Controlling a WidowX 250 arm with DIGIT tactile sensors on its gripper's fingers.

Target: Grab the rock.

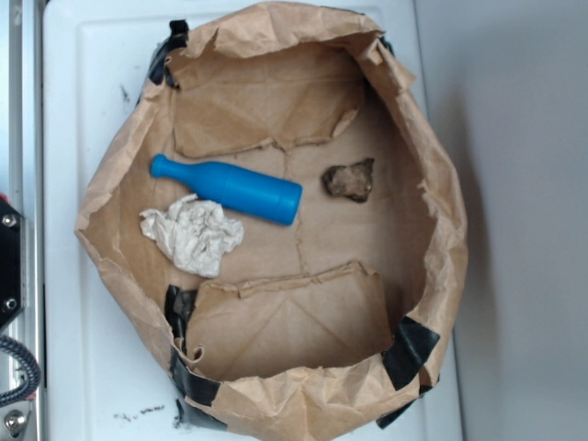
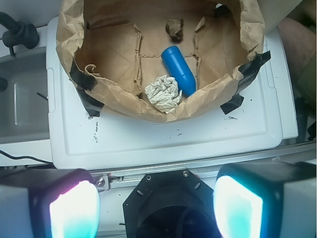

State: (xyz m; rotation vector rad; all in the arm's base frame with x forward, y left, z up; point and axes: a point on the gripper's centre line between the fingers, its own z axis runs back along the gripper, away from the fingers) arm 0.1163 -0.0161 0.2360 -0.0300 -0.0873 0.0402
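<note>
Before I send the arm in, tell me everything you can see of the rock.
The rock is a small, rough, irregular lump, dark brown-grey with lighter tan patches, stone by its look. It lies alone on the brown paper floor of the paper-walled enclosure, touching only that floor. The blue bottle lies close beside it, clearly apart. In the wrist view the rock sits at the far end, beyond the bottle, unobstructed.

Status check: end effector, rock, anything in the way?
End effector open, empty, outside the paper bin. Rock loose on the bin floor, far side. Bottle and paper wad lie between, apart from rock.
</note>
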